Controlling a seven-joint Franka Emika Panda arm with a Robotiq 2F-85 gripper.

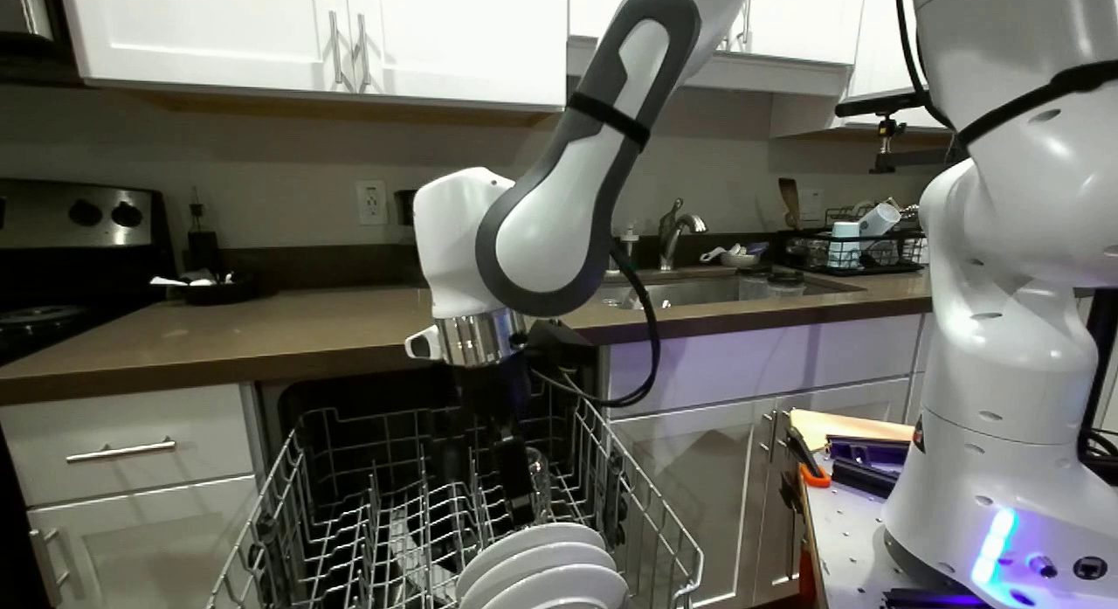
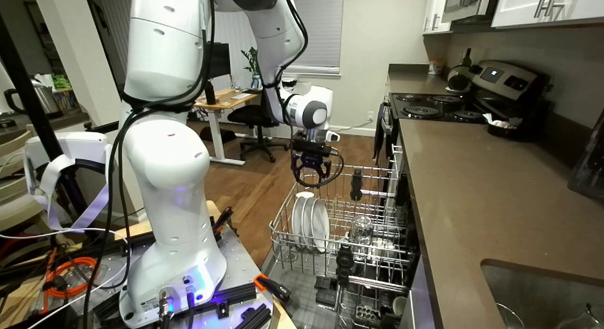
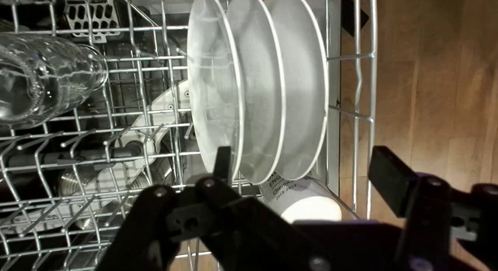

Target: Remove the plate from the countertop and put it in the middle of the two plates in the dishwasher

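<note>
Three alike white plates stand upright side by side in the pulled-out dishwasher rack (image 2: 278, 213): an outer one (image 2: 296, 218), a middle one (image 2: 307, 220) and an inner one (image 2: 322, 225). I cannot tell which came from the countertop (image 2: 472, 201). In the wrist view the middle plate (image 3: 256, 80) leans parallel between its neighbours (image 3: 212, 80) (image 3: 299, 80). My gripper (image 2: 312, 174) hangs above the rack, fingers pointing down. In the wrist view the gripper (image 3: 301, 158) has its fingers spread wide, with nothing held between them.
A white mug (image 3: 303, 201) with printing lies by the plates' edges. A clear glass (image 3: 46, 80) lies in the rack, also seen in an exterior view (image 2: 362, 230). Wire tines and side rails surround the plates. A sink (image 1: 699, 290) is set into the countertop.
</note>
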